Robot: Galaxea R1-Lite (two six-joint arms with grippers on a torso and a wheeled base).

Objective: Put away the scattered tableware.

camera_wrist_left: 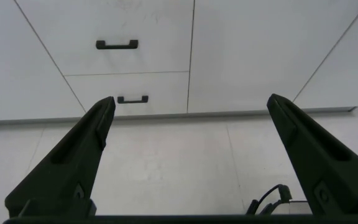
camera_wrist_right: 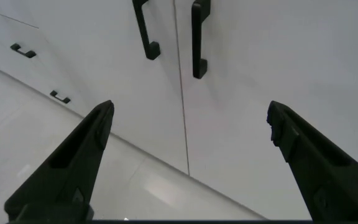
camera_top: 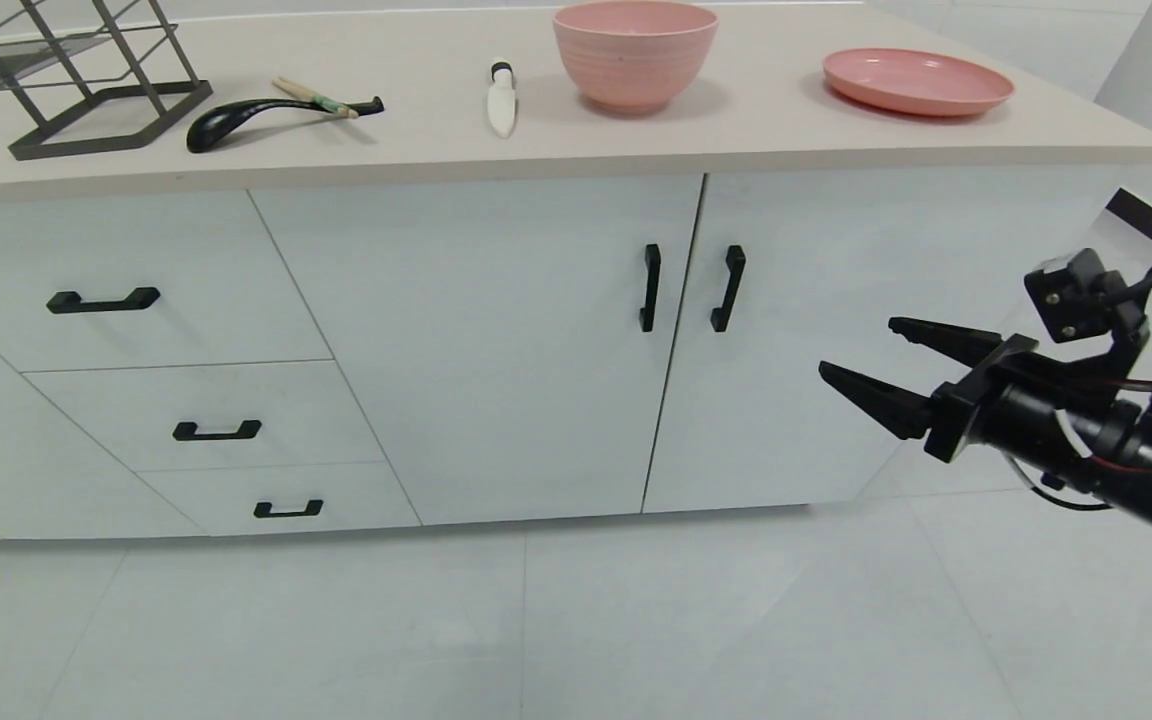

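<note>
In the head view we count five pieces of tableware spread along the pale surface (camera_top: 416, 135): one pink bowl (camera_top: 634, 50) near the middle, one pink plate (camera_top: 916, 80) well apart to its right, one white knife (camera_top: 502, 100) with a dark end just left of the bowl, one black ladle (camera_top: 236, 118) farther left, and what look like two chopsticks (camera_top: 314, 97) lying together across the ladle's handle, though they are too small for us to be sure. One wire rack (camera_top: 86, 90) stands at the surface's left end, near the ladle. Below, the white cabinet (camera_top: 496, 360) has three drawer handles (camera_top: 103, 299) stacked at the left and two upright door handles (camera_top: 650, 287) side by side. The right claw (camera_top: 856, 345) hangs low in front of the right-hand door, its jaws spread and holding nothing. In the left wrist view, the left claw (camera_wrist_left: 190, 101) is spread wide and empty above the floor (camera_wrist_left: 179, 162), facing two of the drawer handles. In the right wrist view, we see the right claw's two fingers (camera_wrist_right: 73, 162) parted wide with nothing between them, pointing at the two door handles, with two drawer handles farther off.
</note>
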